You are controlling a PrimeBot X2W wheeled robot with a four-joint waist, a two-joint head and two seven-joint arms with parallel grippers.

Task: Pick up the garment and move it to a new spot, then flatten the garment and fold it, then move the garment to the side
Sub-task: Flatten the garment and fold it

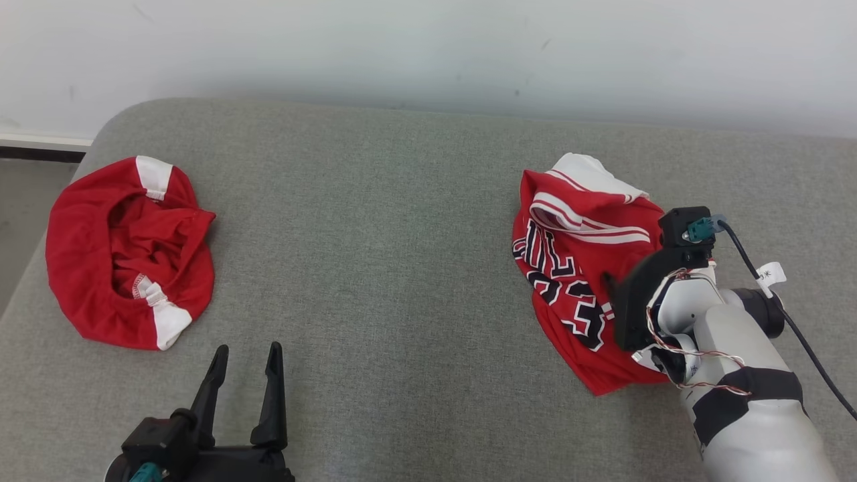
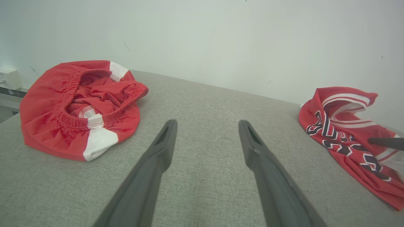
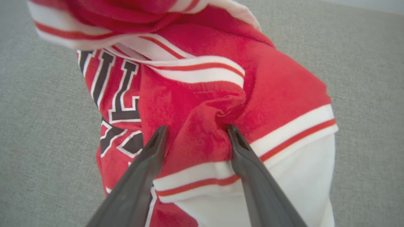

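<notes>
Two dark fingers of the right gripper (image 3: 196, 127) stand spread apart, straddling a raised fold of the red basketball jersey (image 3: 277, 85), tips against the cloth with nothing pinched yet. That jersey lies crumpled at the right of the grey upholstered surface (image 1: 402, 268). The pick-up appears to be the step in hand. The next move likely calls for closing on the fold and lifting high enough for the limp cloth to hang free. At the near left, the left gripper (image 1: 247, 348) waits open and empty. Count: one jersey, one pair of red shorts (image 1: 87, 268) well apart at far left, two grippers.
</notes>
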